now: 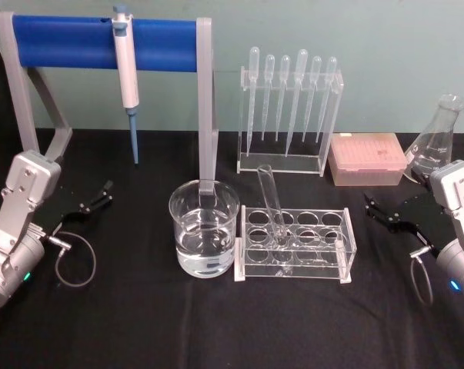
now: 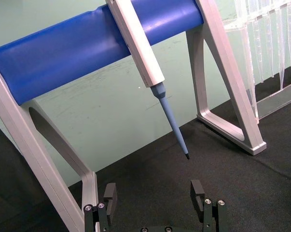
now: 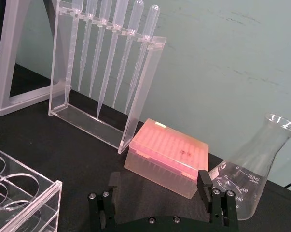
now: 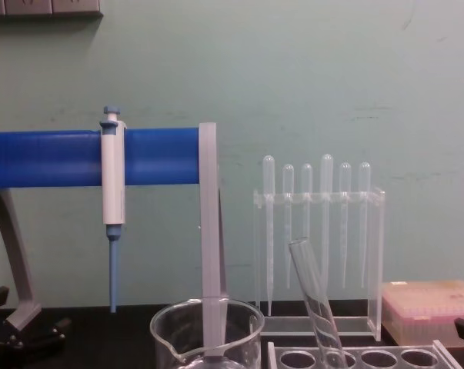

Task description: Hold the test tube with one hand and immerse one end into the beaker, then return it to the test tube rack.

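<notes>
Head view: pipettor stand (image 1: 207, 100) behind beaker (image 1: 204, 231)

Both arms end in pale silver-grey boxy housings (image 1: 31, 178) on rounded cylindrical wrists, each with a small blue-green light (image 1: 25, 276). The black left gripper (image 1: 105, 194) and black right gripper (image 1: 372, 209) have flat angular fingers (image 2: 198, 191) fastened with small silver screws (image 2: 206, 201). A thin grey cable (image 1: 55, 265) loops beside each wrist.

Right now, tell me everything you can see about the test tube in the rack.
The test tube is a clear glass cylinder with an open rim at the top. It stands in a hole toward the left end of the clear rack, not upright: its top leans to the robot's left, toward the beaker. Only the rack touches it.
</notes>
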